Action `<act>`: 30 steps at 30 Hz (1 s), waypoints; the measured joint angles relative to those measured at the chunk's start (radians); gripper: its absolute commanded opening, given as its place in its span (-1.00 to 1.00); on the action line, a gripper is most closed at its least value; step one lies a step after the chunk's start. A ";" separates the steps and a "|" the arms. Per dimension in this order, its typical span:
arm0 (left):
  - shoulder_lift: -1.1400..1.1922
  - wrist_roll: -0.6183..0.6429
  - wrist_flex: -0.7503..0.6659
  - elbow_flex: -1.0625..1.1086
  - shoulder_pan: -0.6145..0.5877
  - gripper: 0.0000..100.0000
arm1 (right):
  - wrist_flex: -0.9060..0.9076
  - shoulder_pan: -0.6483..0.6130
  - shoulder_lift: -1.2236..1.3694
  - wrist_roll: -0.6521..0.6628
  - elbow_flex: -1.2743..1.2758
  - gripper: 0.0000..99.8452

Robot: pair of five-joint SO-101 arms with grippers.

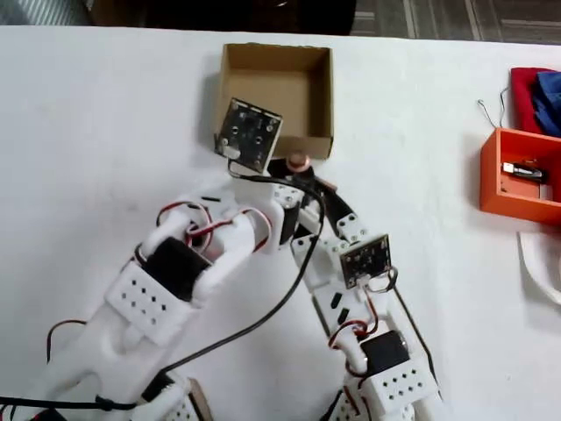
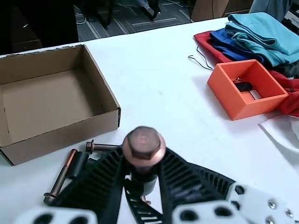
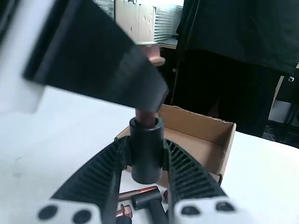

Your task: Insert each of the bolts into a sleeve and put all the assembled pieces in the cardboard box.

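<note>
While upright, bolt in end effector

Copper bolt upright in black sleeve

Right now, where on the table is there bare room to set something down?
Free: the table left of the cardboard box, and the strip between it and the orange bin. Crowded: before the box, where the left gripper and right gripper meet beside loose bolts.

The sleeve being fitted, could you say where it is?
In the right wrist view, the sleeve stands upright in the right gripper, before the box, a bolt in its top.
</note>
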 measured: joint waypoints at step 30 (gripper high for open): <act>0.000 -0.002 0.040 -0.009 -0.100 -0.50 | 0.002 0.002 0.000 0.000 0.000 -0.96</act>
